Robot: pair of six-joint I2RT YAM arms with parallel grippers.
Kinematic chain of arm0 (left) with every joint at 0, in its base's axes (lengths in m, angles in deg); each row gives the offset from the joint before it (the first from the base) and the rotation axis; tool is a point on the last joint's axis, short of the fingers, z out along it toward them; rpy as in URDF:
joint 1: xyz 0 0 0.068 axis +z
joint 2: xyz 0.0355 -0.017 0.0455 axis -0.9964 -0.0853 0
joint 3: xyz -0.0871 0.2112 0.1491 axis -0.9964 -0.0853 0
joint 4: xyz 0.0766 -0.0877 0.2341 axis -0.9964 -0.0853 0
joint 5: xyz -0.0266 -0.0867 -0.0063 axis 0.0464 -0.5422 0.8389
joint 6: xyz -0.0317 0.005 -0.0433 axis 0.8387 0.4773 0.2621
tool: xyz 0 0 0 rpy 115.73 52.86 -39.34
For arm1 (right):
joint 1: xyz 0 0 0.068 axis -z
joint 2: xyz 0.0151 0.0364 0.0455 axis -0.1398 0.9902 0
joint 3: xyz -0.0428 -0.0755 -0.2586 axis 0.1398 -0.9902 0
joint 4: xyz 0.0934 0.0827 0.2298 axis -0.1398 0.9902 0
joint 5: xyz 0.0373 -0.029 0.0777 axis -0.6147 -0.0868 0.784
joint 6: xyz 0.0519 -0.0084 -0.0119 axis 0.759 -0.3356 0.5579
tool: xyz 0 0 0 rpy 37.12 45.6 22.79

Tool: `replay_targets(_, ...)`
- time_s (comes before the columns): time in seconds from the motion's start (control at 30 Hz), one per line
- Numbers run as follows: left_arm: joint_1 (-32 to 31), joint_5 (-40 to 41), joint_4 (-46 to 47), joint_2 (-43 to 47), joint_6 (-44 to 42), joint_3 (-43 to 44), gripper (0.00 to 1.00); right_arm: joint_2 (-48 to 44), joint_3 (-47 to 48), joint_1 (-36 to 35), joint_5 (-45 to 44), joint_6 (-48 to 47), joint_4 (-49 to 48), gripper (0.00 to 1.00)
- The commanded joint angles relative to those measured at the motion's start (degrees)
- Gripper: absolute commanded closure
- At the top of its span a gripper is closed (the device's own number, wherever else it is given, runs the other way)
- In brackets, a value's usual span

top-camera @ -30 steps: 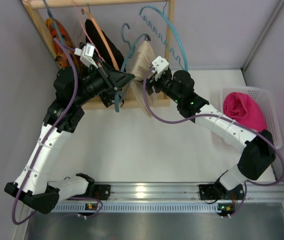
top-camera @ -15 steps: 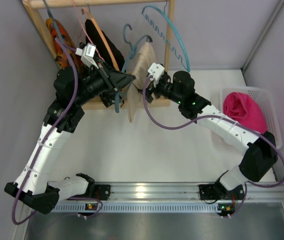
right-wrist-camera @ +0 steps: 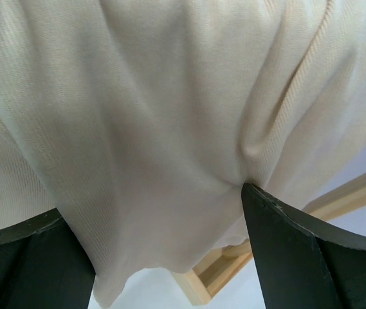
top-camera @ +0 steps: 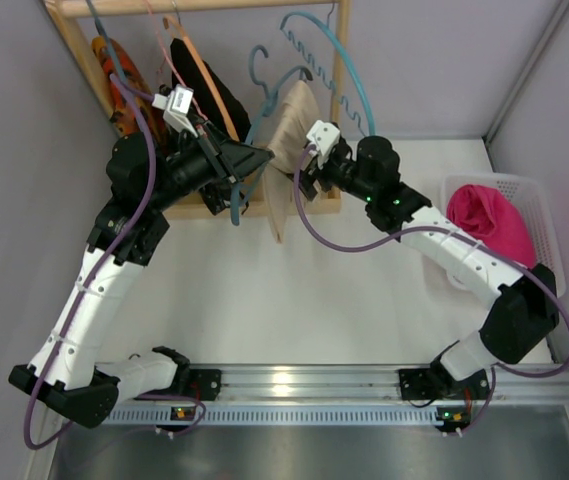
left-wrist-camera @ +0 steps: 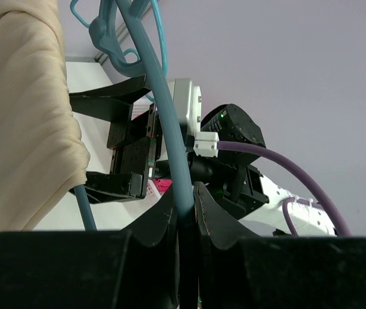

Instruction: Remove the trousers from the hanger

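Wooden rack (top-camera: 224,5) stands at the table's far side. Cream trousers (top-camera: 289,130) hang draped over a teal hanger (left-wrist-camera: 166,129) within the rack. Left gripper (left-wrist-camera: 186,193) is pinched tight on the hanger's bar, just beside the cloth. Right gripper (right-wrist-camera: 150,199) stands spread wide, its 2 fingers (right-wrist-camera: 285,244) flanking a fold of trouser fabric without clamping it.

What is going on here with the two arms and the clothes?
The robot is trying to take the cream trousers off a teal hanger. The left hand is shut on the bar of the hanger and holds it. The right hand is open and pressed against the cloth of the trousers, with nothing gripped. The trousers are not yet off the hanger.
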Motion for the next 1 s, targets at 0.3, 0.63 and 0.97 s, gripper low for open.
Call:
replay_targets(0.3,-0.3,-1.2,11.2,1.2,-0.6,0.1,1.00,-4.9,0.3,1.8,7.5,-2.2,1.1,0.09)
replay_targets(0.63,-0.8,-1.3,11.4,0.2,-0.2,1.0,1.00,-4.0,1.3,0.9,3.2,-1.4,0.5,0.09)
replay_targets(0.97,-0.7,-1.0,11.4,0.0,0.7,1.2,1.00,1.3,5.9,1.1,-5.4,0.4,-0.9,0.32)
